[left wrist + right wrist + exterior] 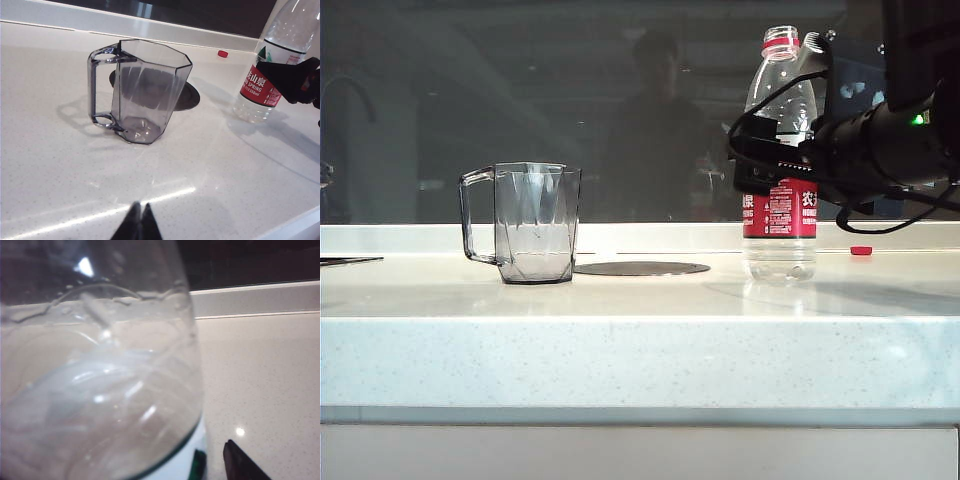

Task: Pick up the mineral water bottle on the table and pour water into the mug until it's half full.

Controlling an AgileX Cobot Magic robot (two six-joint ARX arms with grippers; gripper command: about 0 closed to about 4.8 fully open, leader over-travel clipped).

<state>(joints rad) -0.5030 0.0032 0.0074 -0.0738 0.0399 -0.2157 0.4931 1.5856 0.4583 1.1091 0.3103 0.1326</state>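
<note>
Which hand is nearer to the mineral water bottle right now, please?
The right hand: it is open at the mineral water bottle, level with its label. The left hand, shut, sits back over the near table, farther off, the mug standing between.

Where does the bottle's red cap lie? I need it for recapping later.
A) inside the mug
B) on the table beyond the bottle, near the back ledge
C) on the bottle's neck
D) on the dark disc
B: the red cap lies on the table behind the mineral water bottle, whose neck is open.
</note>
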